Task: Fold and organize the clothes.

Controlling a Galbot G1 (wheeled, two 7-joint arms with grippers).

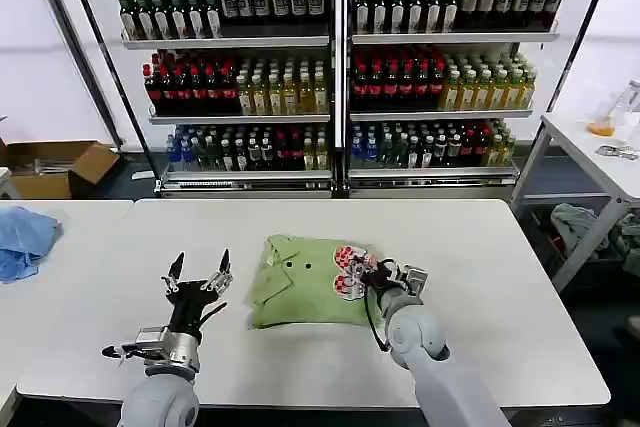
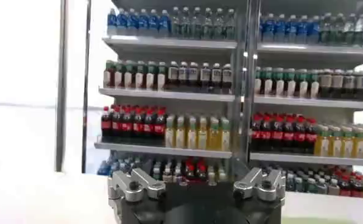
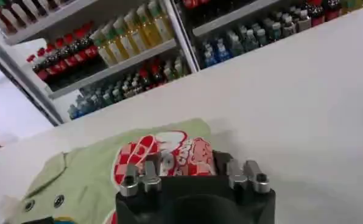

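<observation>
Light green shirt (image 1: 305,282), red-and-white print

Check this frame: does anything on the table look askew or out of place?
Nothing alarming. The green shirt lies folded into a compact block, slightly skewed to the table edge. The right gripper sits at its printed side; the left gripper hovers open beside it. A light blue cloth lies crumpled far left.

You won't find any text you can read here. The bottles (image 1: 330,57) on the shelves (image 1: 240,42) carry labels, but their lettering is too small to make out. The red-and-white print (image 3: 160,155) on the green shirt (image 1: 305,282) shows a pattern only, with no legible words or numbers.
</observation>
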